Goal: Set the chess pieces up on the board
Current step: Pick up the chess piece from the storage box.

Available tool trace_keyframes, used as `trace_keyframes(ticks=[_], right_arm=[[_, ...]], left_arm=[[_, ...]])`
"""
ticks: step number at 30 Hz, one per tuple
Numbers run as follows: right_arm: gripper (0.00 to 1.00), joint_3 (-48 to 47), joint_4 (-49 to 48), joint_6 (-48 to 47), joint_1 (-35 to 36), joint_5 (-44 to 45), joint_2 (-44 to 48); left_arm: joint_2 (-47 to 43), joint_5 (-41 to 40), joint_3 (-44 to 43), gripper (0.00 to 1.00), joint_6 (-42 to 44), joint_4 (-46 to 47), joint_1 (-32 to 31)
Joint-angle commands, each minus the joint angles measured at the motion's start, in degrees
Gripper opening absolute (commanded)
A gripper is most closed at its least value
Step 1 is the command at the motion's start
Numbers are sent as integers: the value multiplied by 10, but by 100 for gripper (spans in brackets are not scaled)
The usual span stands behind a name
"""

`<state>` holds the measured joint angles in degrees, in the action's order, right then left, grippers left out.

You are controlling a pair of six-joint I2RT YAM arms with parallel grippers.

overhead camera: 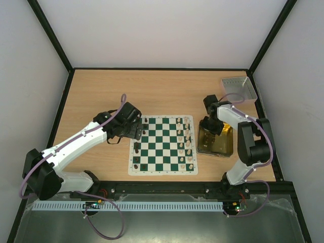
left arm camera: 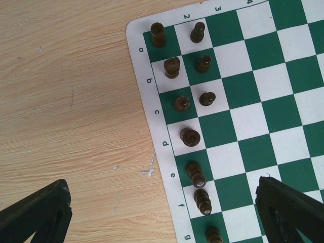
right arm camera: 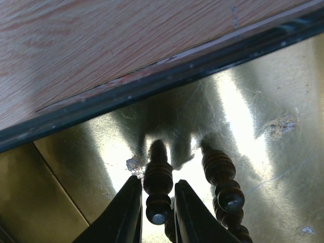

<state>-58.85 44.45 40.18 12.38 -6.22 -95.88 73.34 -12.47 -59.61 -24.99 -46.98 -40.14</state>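
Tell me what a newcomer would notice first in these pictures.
The green-and-white board at table centre stands out, black pieces along its left edge and cream pieces along its right. Right of it, the right end effector reaches into the yellow tray, closing on a dark piece. The left end effector hangs wide open over the board's left edge.
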Motion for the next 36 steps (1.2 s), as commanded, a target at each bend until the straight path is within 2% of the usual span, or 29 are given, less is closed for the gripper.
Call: trace_keyframes(ticks=[1,8,16,29,33,36], right_arm=[[17,0,-4,-5,-1,0,-14],[15,4,-5,-9,-2,0,-21],[3,-6,10,-8,-2,33,-17],[3,-69,53,-4,17,59,12],[2,-125,92,-4,76,87,14],[3,-196,132,6,173,114,-5]], left_arm=[[-4,1,6,99,5,1,1],[-3,-1,6,99,6,1,1],[-2,-1,6,99,7,3,1],[-5,-5,8,99,7,7,1],[-10,-30,3,99,2,0,2],[-16,-48,0,99,-4,-5,9]])
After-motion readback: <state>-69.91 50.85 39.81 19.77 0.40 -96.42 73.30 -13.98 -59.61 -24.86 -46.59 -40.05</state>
